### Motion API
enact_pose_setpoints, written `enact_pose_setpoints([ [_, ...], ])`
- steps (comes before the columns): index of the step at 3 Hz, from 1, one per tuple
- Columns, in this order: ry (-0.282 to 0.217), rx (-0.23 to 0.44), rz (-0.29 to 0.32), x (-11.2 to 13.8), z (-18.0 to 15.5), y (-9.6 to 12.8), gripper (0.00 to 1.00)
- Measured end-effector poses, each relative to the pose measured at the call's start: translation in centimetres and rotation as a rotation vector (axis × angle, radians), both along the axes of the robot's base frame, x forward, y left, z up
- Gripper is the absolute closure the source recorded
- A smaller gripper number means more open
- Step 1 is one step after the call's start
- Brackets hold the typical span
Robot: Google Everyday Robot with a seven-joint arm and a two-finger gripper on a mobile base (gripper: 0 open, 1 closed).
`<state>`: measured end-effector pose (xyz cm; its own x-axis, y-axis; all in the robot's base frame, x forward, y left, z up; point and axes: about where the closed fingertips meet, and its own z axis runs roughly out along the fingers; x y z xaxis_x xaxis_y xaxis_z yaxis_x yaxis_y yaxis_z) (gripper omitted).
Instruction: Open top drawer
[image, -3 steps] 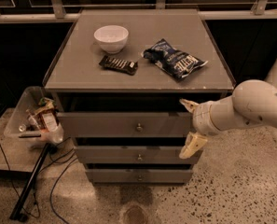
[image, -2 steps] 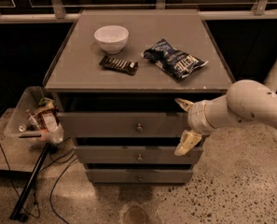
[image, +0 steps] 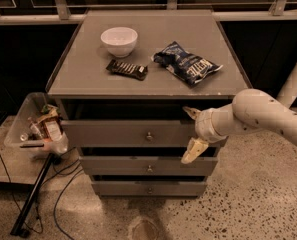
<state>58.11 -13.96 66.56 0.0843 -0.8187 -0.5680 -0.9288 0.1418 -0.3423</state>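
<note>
- Speckled floor [image: 248, 199] lies around a grey cabinet [image: 70, 114] with three drawers, and a dark glazed wall with a pale rail [image: 28, 19] runs behind it.
- Camera view: the hand [image: 192, 132] hangs at the right end of the top drawer [image: 113, 133], close in front of its panel. Whether it touches the panel cannot be told.
- Its two pale fingers [image: 194, 151] are spread wide. One tip is above the panel's upper edge and the other is below its lower edge, in front of the second drawer.
- A white arm [image: 258, 114] runs from the hand to the right edge of the frame.
- The drawer's knob [image: 149, 135] sits left of the hand as seen, level with it and apart from it. A dark gap shows above the panel.
- Two lower drawers [image: 148, 166] lie below the top drawer.
- Above the hand, on the worktop [image: 78, 79], a chip bag [image: 186, 62] lies nearest. A dark bar [image: 127, 69] lies further left and a white bowl [image: 119, 40] lies beyond the bar.
- Far to the left of the hand a clear bin [image: 38, 129] holds wrappers, with cables [image: 63, 194] on the floor below it.
</note>
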Motion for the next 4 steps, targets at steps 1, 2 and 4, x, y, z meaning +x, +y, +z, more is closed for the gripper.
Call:
enact_pose_setpoints([
  [1, 0.009, 0.013, -0.006, 1.3, -1.8, -0.2, 0.00],
  [2, 0.016, 0.019, -0.035, 2.5, -3.9, -1.9, 0.00],
  [4, 0.016, 0.019, -0.035, 2.5, -3.9, -1.9, 0.19],
])
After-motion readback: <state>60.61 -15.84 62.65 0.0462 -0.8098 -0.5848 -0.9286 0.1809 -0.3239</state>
